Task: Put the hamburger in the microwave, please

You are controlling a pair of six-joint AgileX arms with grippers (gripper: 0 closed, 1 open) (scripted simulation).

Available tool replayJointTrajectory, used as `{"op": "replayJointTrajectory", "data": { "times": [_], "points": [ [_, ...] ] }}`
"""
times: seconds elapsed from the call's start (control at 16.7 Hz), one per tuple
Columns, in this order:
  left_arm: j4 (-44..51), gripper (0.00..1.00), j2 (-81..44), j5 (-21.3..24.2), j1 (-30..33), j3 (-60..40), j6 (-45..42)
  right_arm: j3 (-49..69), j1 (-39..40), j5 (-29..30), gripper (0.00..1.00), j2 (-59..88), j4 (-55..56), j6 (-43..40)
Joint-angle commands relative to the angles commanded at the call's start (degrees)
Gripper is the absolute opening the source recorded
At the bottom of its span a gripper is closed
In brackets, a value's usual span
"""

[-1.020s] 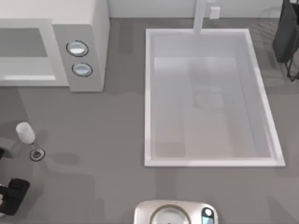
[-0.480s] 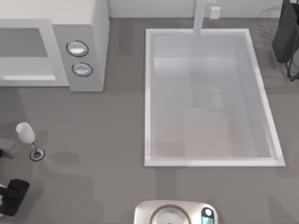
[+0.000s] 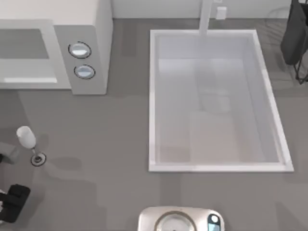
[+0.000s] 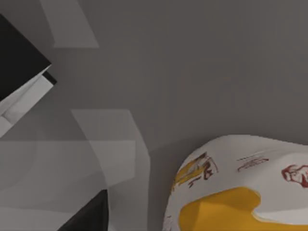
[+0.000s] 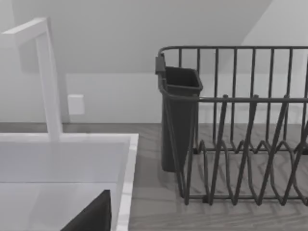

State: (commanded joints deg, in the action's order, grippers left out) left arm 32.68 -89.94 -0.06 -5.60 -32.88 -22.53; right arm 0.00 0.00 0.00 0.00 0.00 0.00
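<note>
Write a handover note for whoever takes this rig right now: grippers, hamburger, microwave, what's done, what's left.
Left gripper: at the table's near-left corner, near the wine glass, close above the hamburger, which lies on the table, not gripped.
Right gripper: idle by the sink and dish rack.
Microwave: far left.
Done: nothing yet.
Left: grasp the hamburger and carry it into the microwave.

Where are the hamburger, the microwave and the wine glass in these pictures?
hamburger (image 4: 240,183), left wrist view, on its printed white wrapper.
microwave (image 3: 79,29), top view, on its white top above the knobs.
wine glass (image 3: 25,136), top view, on its bowl.
</note>
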Motion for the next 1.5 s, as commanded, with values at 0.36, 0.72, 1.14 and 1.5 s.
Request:
{"op": "replayJointTrajectory", "data": {
  "times": [0.36,0.72,1.14,1.5],
  "points": [
    [4.74,0.0,5.34,1.12,-0.62,-1.76,-0.39,0.0,0.0,0.0,1.0,0.0,0.0,0.0],
    [18.01,0.0,9.68,1.13,-0.5,-9.89,-0.25,0.0,0.0,0.0,1.0,0.0,0.0,0.0],
    [31.5,0.0,15.44,1.13,-0.34,-18.33,0.06,0.0,0.0,0.0,1.0,0.0,0.0,0.0],
    [29.6,0.0,14.31,1.29,-1.2,-18.4,0.01,0.0,0.0,0.0,1.0,0.0,0.0,0.0]
  ]
}}
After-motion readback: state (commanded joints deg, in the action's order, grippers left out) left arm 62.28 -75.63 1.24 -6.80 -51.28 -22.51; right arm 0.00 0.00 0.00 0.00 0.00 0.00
